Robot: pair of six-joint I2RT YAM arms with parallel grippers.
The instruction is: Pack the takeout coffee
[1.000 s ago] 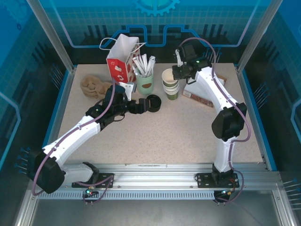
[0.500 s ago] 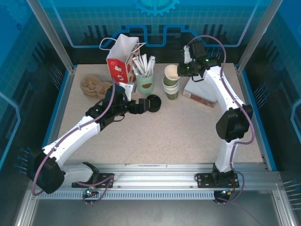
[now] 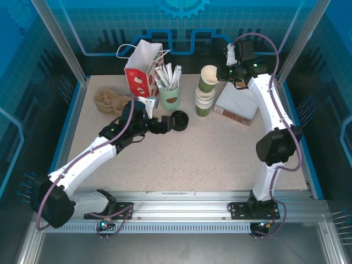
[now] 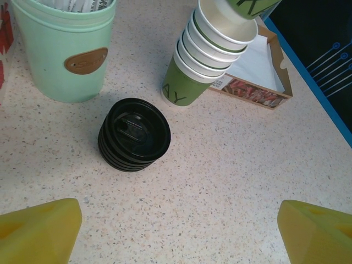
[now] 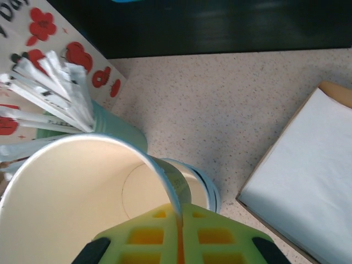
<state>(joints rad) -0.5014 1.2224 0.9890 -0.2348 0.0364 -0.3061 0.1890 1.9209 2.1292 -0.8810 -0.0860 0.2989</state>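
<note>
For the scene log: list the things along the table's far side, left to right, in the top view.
Tan crumpled lump → red-and-white paper bag → pale-green cup of white sticks → stack of green paper cups → white napkins in a cardboard tray.

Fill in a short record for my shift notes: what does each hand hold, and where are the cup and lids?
right hand: shut on rim of one green paper cup
green paper cup: tilted, lidless, above cup stack
left hand: open, empty, facing stack of black lids
stack of black lids: on table, near cup stack
</note>
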